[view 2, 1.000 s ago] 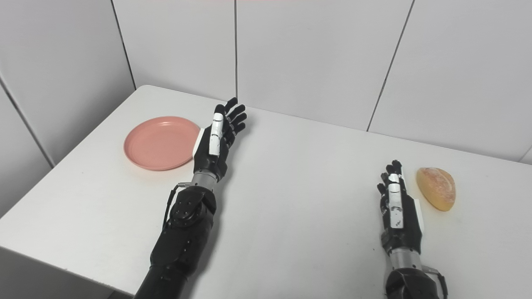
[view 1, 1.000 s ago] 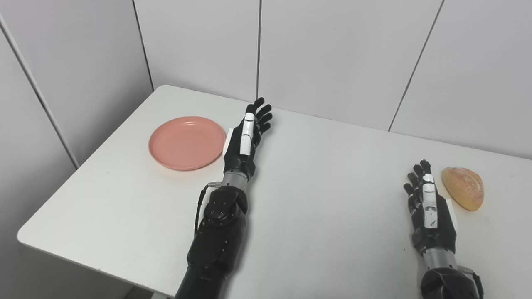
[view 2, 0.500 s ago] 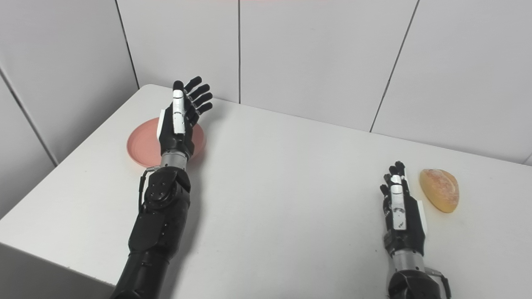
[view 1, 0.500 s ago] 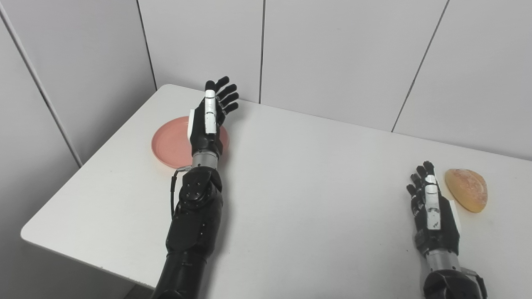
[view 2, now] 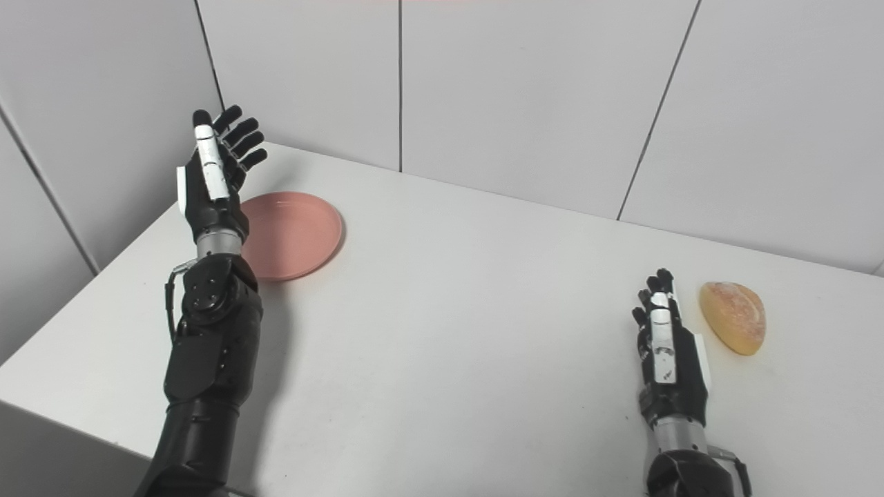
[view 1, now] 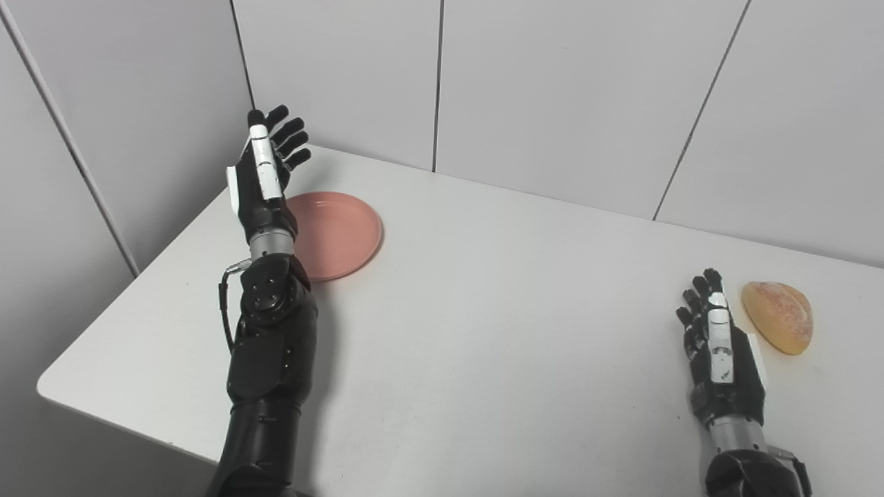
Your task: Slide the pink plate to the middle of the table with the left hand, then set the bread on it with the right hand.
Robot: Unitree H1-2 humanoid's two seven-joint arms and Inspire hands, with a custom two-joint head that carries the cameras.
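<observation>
The pink plate [view 1: 338, 231] lies flat near the table's far left corner. My left hand [view 1: 262, 181] is raised above the table at the plate's left rim, open, fingers spread and pointing up and away; its wrist hides the plate's left edge. The bread [view 1: 779, 316], a golden half-round roll, rests on the table at the far right. My right hand [view 1: 718, 345] lies open just left of the bread, with a narrow gap between them, holding nothing.
The white table [view 1: 497, 331] has its left edge and front left corner close to my left forearm. Grey wall panels [view 1: 552, 90] stand right behind the table and along its left side.
My left hand has swung leftward over the plate, from its right side to its left rim, and has risen. The plate, the bread and my right hand have stayed put.
</observation>
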